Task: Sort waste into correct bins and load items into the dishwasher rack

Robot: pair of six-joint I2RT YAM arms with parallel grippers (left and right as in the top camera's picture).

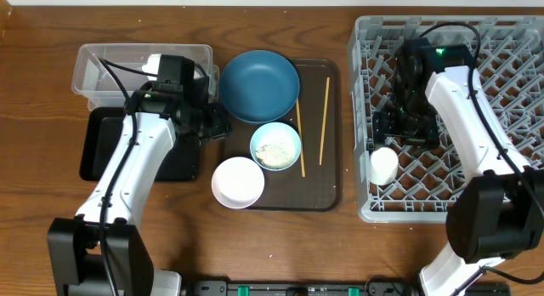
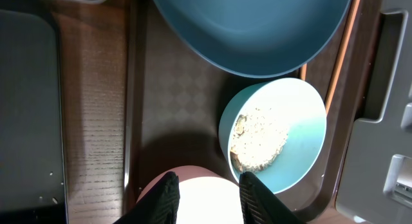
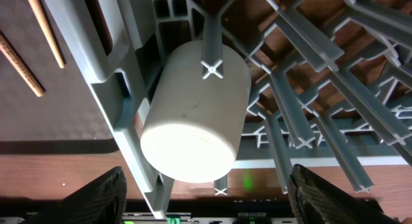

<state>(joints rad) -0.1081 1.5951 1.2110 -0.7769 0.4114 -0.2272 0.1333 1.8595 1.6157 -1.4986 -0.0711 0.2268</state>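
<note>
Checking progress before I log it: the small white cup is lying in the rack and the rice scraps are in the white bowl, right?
Not quite. The overhead view shows the rice scraps in the light blue bowl; the white bowl is empty. The small white cup is lying in the rack.

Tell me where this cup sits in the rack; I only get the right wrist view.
Observer: The cup is at the rack's left edge, the side next to the tray, in the half nearer the arms' bases.
Operator: What's on that tray?
Observer: A dish, a light blue bowl holding scraps, a white bowl and two chopsticks.
Operator: And the left arm?
Observer: The left gripper is open and empty, pointing at the white bowl.
</note>
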